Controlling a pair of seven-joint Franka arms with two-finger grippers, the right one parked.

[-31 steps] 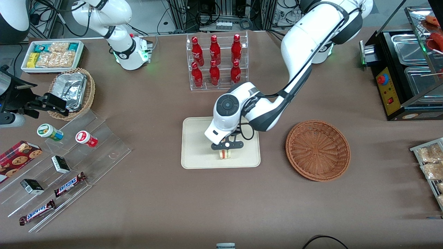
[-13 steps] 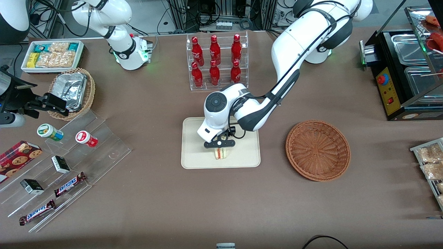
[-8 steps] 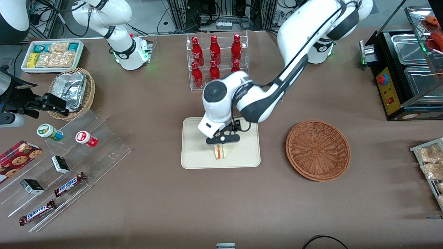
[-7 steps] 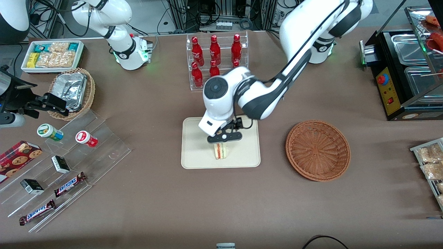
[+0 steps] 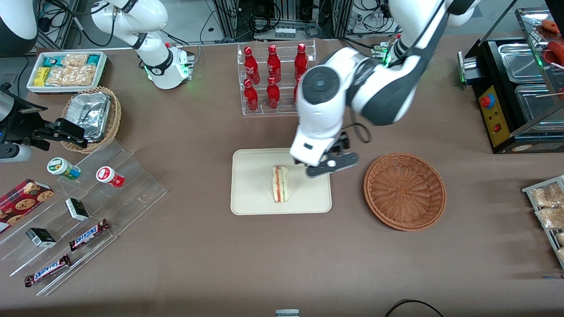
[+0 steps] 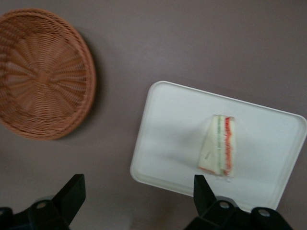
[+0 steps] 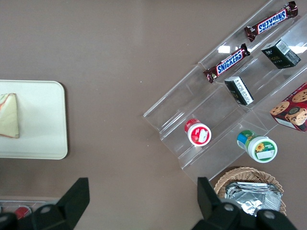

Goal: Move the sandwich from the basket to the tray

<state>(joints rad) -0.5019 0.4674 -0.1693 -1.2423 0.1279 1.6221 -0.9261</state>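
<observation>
While gripper [image 5: 331, 164] hovers spread, triangular sandwich [image 5: 280, 183] rests on smooth tray [image 5: 251, 193].

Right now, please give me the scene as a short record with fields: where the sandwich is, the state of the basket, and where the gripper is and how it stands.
sandwich: lies on the tray, free of the gripper
tray: cream-white, on the brown table, holds only the sandwich
basket: reddish-brown wicker, empty, beside the tray toward the working arm's end
gripper: open, holds nothing, raised above the tray's edge nearest the basket
task state: sandwich already placed on the tray
</observation>
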